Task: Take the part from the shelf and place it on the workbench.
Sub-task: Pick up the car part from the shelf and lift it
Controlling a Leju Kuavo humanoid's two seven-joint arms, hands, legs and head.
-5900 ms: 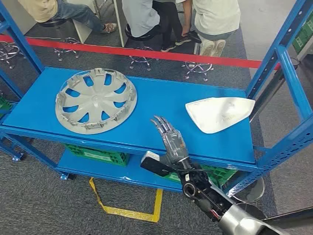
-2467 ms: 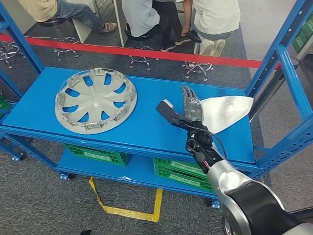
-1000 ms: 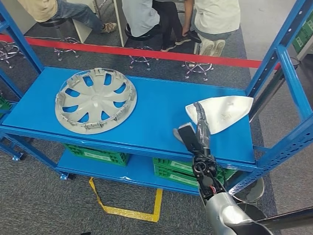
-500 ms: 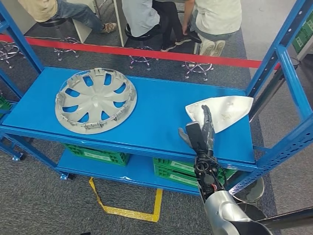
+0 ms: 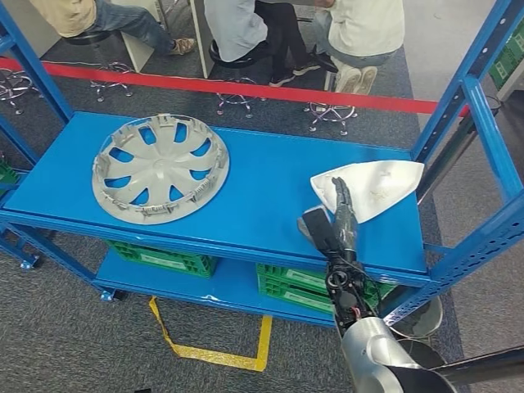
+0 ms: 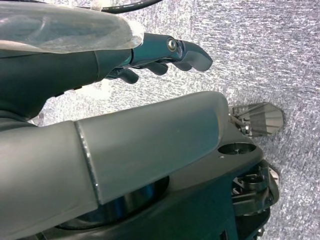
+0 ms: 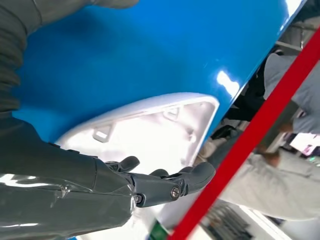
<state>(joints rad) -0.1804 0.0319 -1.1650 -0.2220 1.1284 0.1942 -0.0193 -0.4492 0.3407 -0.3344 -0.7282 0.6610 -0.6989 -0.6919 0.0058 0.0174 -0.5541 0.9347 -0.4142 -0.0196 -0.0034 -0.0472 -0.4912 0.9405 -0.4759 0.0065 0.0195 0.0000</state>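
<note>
The white part (image 5: pixel 369 187) lies at the right end of the blue shelf (image 5: pixel 259 184). The right hand (image 5: pixel 338 223) reaches its near edge, fingers (image 7: pixel 177 182) extended over it, gripping nothing. The left hand (image 6: pixel 158 55) hangs over grey carpet, fingers loosely curled, empty.

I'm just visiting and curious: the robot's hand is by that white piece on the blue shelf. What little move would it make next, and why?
Probably move its open hand right, farther over the white part. The right hand sits at the part's near edge, fingers extended over it, thumb apart, nothing gripped yet, so getting into place comes before grasping it and lifting it off the shelf.
</note>
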